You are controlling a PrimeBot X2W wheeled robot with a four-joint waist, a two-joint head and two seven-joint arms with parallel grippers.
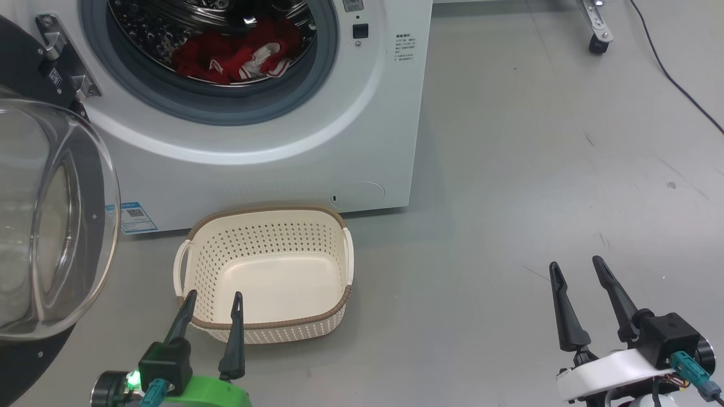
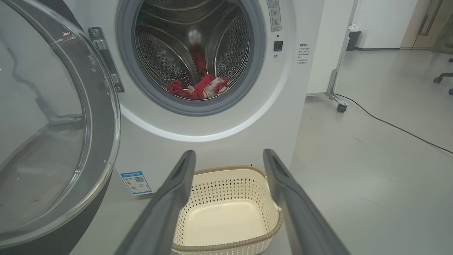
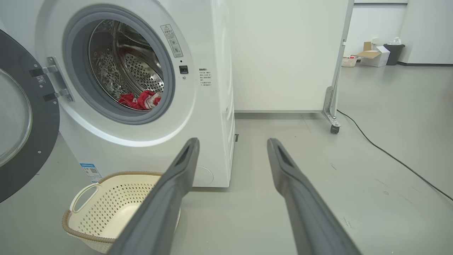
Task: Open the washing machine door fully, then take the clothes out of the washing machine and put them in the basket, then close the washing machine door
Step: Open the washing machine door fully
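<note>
The white washing machine (image 1: pixel 266 169) (image 2: pixel 219 134) (image 3: pixel 208 117) stands with its door (image 1: pixel 51 215) (image 2: pixel 53 134) (image 3: pixel 17 117) swung out to the left. Red and white clothes (image 1: pixel 237 56) (image 2: pixel 198 88) (image 3: pixel 141 100) lie at the bottom of the steel drum. The cream basket (image 1: pixel 266 316) (image 2: pixel 226 244) (image 3: pixel 92 226) sits on the floor in front of the machine, with nothing in it. My left gripper (image 1: pixel 214 295) (image 2: pixel 229 156) is open, hovering at the basket's near rim. My right gripper (image 1: pixel 577 264) (image 3: pixel 233 143) is open too, over bare floor well right of the basket.
A black cable (image 1: pixel 676 79) (image 3: pixel 389 156) trails over the grey floor at the right. A white panel on a castor foot (image 1: pixel 597 34) (image 3: pixel 332 120) stands behind the machine. Boxes and a bin (image 3: pixel 378 55) sit far back by the wall.
</note>
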